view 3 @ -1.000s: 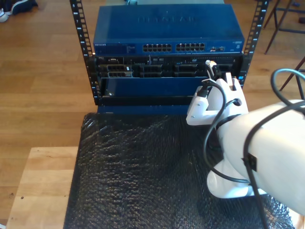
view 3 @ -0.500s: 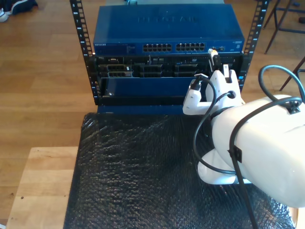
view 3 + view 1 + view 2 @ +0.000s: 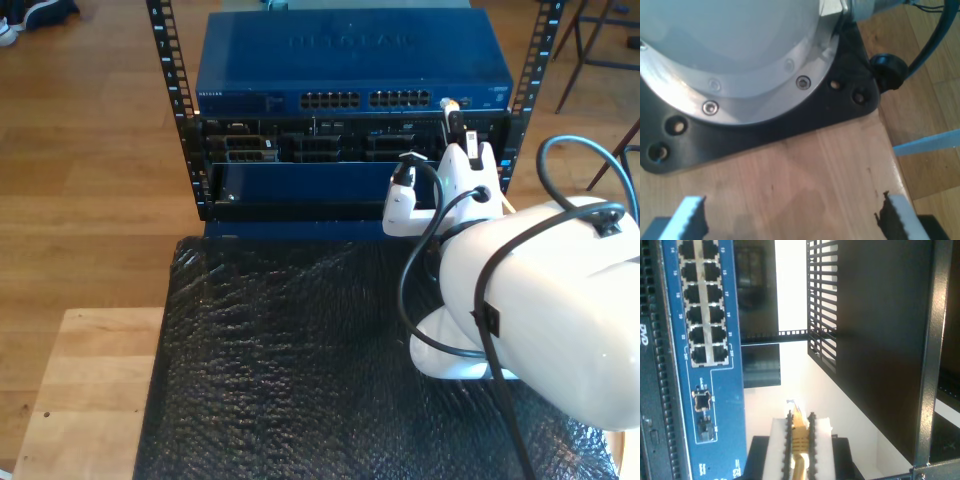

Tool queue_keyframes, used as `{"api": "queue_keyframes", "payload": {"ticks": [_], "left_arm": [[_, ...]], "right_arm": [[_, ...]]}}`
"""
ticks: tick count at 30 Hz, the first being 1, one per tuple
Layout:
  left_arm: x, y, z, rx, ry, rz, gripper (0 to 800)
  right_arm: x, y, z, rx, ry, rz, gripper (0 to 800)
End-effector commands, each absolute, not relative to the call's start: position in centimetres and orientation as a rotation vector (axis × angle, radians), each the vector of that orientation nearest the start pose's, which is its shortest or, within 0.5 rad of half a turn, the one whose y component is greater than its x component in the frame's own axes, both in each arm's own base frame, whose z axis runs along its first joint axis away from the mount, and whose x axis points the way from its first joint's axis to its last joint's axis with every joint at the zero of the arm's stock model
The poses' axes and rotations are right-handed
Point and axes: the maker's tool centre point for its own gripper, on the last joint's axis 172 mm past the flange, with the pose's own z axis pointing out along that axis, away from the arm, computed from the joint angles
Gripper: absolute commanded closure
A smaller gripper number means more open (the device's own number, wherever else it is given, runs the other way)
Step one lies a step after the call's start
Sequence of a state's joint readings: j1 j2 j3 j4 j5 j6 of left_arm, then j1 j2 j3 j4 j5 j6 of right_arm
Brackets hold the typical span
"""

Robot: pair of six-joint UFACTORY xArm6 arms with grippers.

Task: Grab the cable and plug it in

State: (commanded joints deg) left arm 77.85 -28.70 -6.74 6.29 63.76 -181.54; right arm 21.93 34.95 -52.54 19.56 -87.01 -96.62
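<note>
The pale-yellow cable (image 3: 799, 442) is pinched between my second gripper's (image 3: 800, 416) pads, its clear plug (image 3: 794, 407) sticking out past the tips. The plug (image 3: 447, 103) hovers just in front of the blue switch (image 3: 340, 60), near that face's end on the exterior view's right, past the port rows (image 3: 700, 300) and apart from them. My second gripper (image 3: 452, 115) shows on the white arm in the exterior view's right half. My first gripper (image 3: 792, 217) is open with nothing between its fingers, above a wooden tabletop (image 3: 805, 185) beside an arm's black base plate (image 3: 765, 125).
The switch sits in a black rack (image 3: 165, 60) above darker server units (image 3: 320, 145). A black bubble-textured mat (image 3: 300, 350) covers the table in front, with bare wood (image 3: 85, 390) at the exterior view's lower left. A thick black arm cable (image 3: 420, 270) loops beside the white arm.
The second arm has moved up and toward the rack, carrying the plug from the server row's level to the switch's face.
</note>
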Motion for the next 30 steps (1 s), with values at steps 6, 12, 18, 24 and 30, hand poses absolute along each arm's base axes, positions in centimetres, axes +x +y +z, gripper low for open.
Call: {"api": "queue_keyframes", "payload": {"ticks": [6,12,18,24,30], "left_arm": [[0.2,11.5,3.6,-2.168,2.816,-0.431,0],[0.1,11.5,3.6,-2.168,2.817,-0.433,0],[0.1,11.5,3.6,-2.168,2.817,-0.433,0],[0.2,11.5,3.6,-2.166,2.818,-0.433,0],[0.2,11.5,3.6,-2.166,2.818,-0.431,0]], "right_arm": [[60.9,15.2,28.4,1.040,1.083,1.319,800],[61.8,15.1,28.6,1.051,1.052,1.319,800],[61.9,15.2,28.8,1.072,1.017,1.316,800],[61.9,14.8,28.9,1.096,0.986,1.302,800],[62.4,14.9,28.3,1.111,0.973,1.295,800]]}}
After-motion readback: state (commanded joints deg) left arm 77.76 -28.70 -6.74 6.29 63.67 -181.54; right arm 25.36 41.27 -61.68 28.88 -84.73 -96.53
